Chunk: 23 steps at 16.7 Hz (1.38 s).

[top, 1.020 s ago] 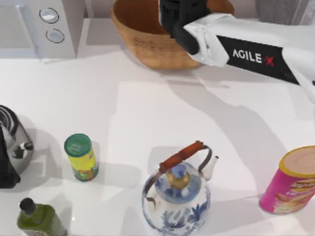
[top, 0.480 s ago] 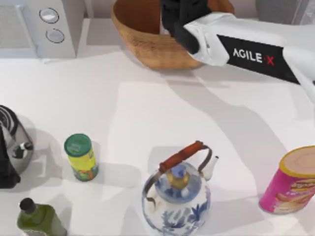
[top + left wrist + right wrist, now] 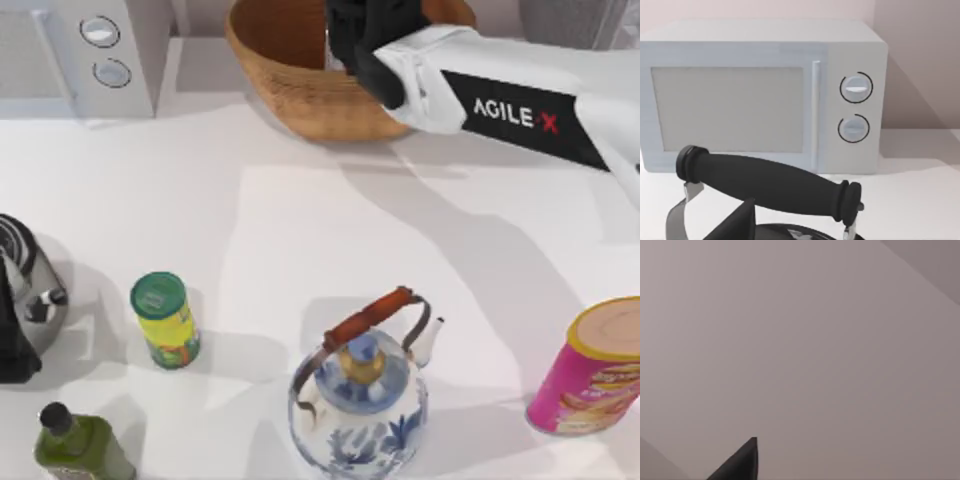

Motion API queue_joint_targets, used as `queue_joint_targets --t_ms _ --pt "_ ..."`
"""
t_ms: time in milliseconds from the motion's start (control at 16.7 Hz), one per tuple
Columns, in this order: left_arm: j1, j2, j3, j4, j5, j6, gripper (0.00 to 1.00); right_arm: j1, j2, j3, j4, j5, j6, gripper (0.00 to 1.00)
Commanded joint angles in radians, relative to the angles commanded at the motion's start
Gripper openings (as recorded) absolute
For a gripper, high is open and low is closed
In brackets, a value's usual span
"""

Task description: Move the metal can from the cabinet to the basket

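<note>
A sliver of the slim silver metal can [image 3: 327, 45] shows inside the wide tan wicker basket [image 3: 290, 70] at the top centre, beside the right gripper [image 3: 365, 30], whose finger state cannot be told.

Right arm [image 3: 520, 115] outstretched toward table's far edge

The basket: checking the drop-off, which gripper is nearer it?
Right. The right gripper hangs over the basket; the left wrist view faces the microwave at the table's left.
</note>
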Motion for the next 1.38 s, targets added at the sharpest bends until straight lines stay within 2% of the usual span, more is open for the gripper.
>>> queue_joint_targets --t_ms 1080,1380 --pt "0.0 0.0 0.0 0.0 0.0 0.0 1.0 0.002 0.0 0.0 0.0 0.0 0.0 1.0" --pt "0.0 0.0 0.0 0.0 0.0 0.0 1.0 -0.035 -0.149 -0.115 -0.027 -0.043 0.0 1.0"
